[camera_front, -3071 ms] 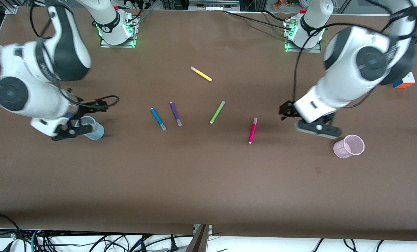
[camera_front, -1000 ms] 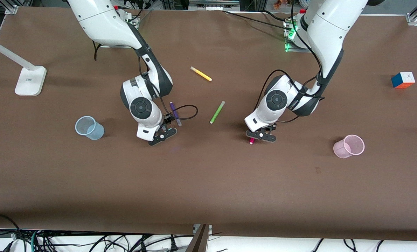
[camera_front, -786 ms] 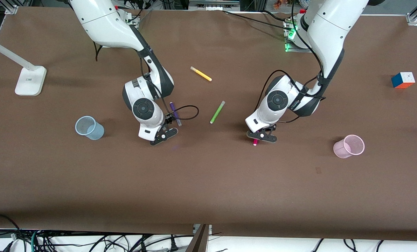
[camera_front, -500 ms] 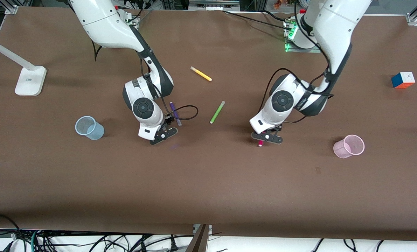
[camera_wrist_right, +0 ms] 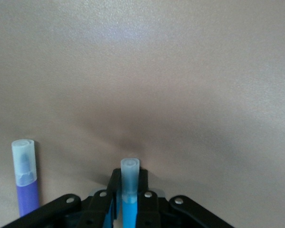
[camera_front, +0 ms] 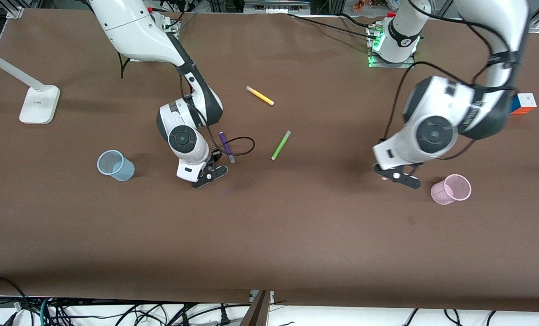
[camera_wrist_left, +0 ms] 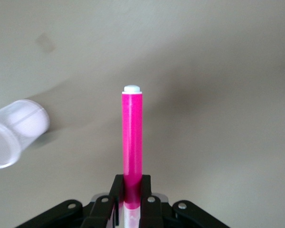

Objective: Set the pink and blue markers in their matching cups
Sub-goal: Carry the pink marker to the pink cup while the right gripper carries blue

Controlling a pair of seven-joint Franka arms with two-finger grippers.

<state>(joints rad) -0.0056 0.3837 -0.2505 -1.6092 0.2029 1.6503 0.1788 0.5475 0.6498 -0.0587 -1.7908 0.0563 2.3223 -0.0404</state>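
My left gripper (camera_front: 396, 176) is shut on the pink marker (camera_wrist_left: 132, 137), near its pale cap, and holds it above the table beside the pale pink cup (camera_front: 451, 189). The left wrist view shows the gripper (camera_wrist_left: 131, 190) and the cup (camera_wrist_left: 14, 133) off to one side. My right gripper (camera_front: 209, 174) is closing on the blue marker (camera_wrist_right: 130, 173) by its clear cap, low over the table. In the front view that marker is hidden under the wrist. The pale blue cup (camera_front: 115, 165) stands toward the right arm's end.
A dark purple pen (camera_front: 226, 147) lies right beside my right gripper and also shows in the right wrist view (camera_wrist_right: 25, 183). A lime green pen (camera_front: 281, 145) and a yellow pen (camera_front: 259, 95) lie mid-table. A lamp base (camera_front: 39, 104) and a colour cube (camera_front: 526, 103) sit near the table ends.
Both grippers left the cups and went to the markers. In the last half second my left gripper carried the pink marker over to the pink cup. My right gripper barely moved.
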